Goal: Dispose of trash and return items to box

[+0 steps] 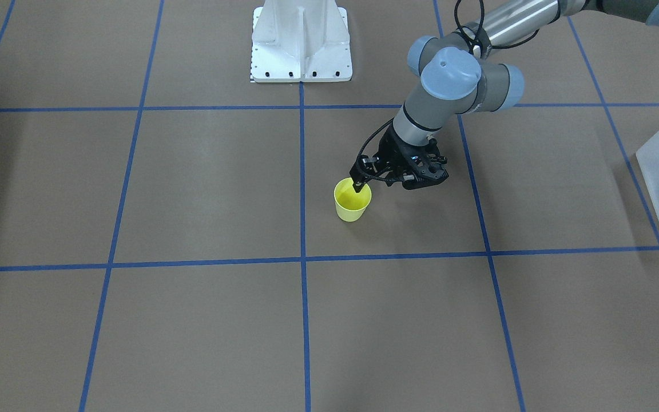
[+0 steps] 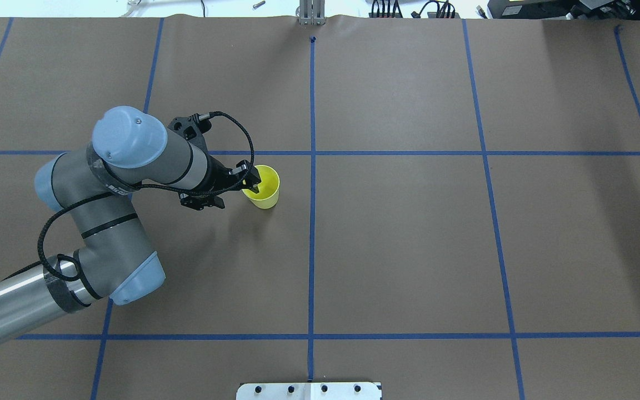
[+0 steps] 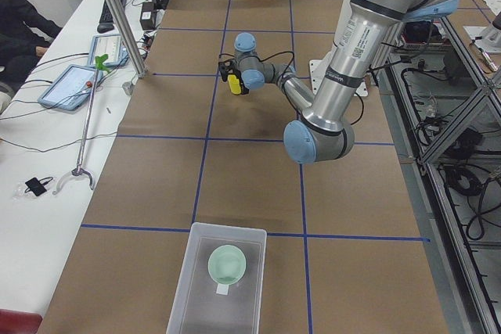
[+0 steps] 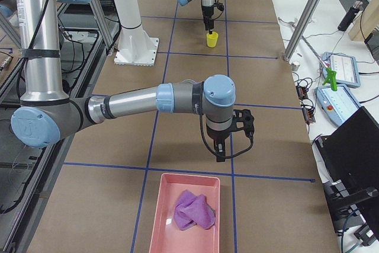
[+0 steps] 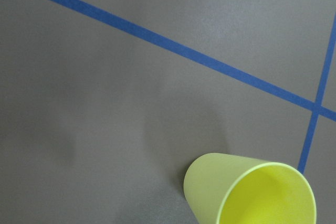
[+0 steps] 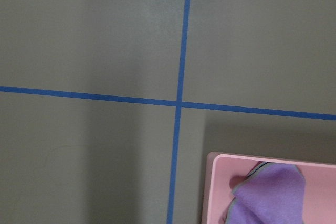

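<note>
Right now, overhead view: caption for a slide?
Left end effector at the rim of an upright yellow cup, one finger inside, on the blue-taped brown table.

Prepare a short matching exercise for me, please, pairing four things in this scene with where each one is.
Things:
1. yellow cup
2. mint-green bowl
3. purple cloth
4. right gripper

Places:
A. lying in the pink tray
B. in the air, just short of the pink tray
C. upright on the table
D. inside the translucent bin

Pairs: 1-C, 2-D, 3-A, 4-B.
</note>
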Motion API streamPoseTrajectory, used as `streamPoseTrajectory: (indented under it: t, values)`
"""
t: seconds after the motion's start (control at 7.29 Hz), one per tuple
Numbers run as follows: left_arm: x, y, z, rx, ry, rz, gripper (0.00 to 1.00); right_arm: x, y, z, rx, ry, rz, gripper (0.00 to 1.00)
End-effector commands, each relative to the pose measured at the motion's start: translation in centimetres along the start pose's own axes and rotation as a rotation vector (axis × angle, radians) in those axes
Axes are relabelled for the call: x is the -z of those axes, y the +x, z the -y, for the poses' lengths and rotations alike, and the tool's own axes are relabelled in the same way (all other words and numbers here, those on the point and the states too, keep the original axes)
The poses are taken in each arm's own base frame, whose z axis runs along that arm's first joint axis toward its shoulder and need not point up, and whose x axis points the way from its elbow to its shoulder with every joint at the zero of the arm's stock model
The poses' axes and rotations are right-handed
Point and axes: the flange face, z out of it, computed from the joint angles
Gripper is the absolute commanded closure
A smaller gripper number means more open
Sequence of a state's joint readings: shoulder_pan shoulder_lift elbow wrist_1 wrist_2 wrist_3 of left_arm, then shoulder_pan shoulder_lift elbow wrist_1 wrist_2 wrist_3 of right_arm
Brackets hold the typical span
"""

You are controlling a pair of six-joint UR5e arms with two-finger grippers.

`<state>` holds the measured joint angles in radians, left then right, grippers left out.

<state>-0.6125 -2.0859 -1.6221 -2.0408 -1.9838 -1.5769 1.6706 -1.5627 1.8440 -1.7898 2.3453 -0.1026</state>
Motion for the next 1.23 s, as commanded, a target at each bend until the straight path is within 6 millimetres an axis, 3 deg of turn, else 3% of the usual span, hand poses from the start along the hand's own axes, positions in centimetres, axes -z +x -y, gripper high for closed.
streamPoseTrajectory:
  t: [0.0, 0.27, 0.41, 0.69, 0.82, 0.96, 1.1]
  values:
    - [-1.1, 0.4, 0.1, 0.003, -0.004, 0.013, 0.60, 1.8, -5.1, -0.4, -0.009, -0.010, 0.043, 0.00]
    - [-1.3, 1.0, 0.3, 0.003, -0.003, 0.010, 1.00, 2.5, -8.2, -0.4, -0.036, -0.006, 0.056, 0.00]
    - [-0.6, 1.7, 0.0, 0.002, -0.004, -0.005, 1.00, 2.7, -9.8, -0.4, -0.050, -0.005, 0.068, 0.00]
    - [2.8, 3.0, -1.2, 0.002, -0.016, -0.063, 1.00, 3.6, -13.6, -1.0, -0.073, 0.002, 0.112, 0.00]
    - [3.8, 3.0, -0.9, 0.008, -0.047, -0.074, 1.00, 3.7, -16.0, -1.3, -0.081, -0.005, 0.126, 0.00]
    - [5.9, 2.6, 1.9, 0.039, -0.055, -0.078, 1.00, 3.2, -19.3, -1.6, -0.085, -0.026, 0.135, 0.00]
    - [8.9, 1.2, 6.1, 0.091, -0.050, -0.065, 1.00, 2.5, -22.1, -1.9, -0.083, -0.048, 0.135, 0.00]
